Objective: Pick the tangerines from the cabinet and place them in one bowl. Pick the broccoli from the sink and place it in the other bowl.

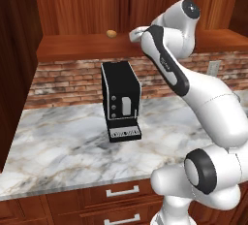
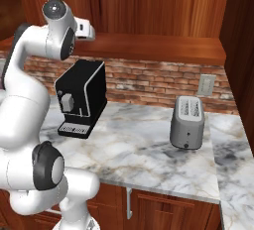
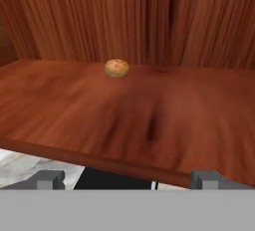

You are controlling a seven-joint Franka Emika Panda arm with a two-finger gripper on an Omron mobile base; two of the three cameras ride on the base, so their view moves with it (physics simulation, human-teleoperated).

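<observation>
My gripper hangs spread wide and empty at the front lip of the cabinet shelf, above the boxy black coffee machine on the veined marble counter. I judge I'm reaching for the first fruit. The next move calls for pushing forward across the smooth reddish wood-grain board to the tangerine, a small round orange-tan ball sitting far back near the grained rear panel.

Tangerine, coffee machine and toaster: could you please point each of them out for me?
Tangerine [image 3: 117,68], hand view, middle of the fruit.
Coffee machine [image 1: 120,93], left base view, its black front face.
Toaster [image 2: 187,125], right base view, its grey side.
</observation>
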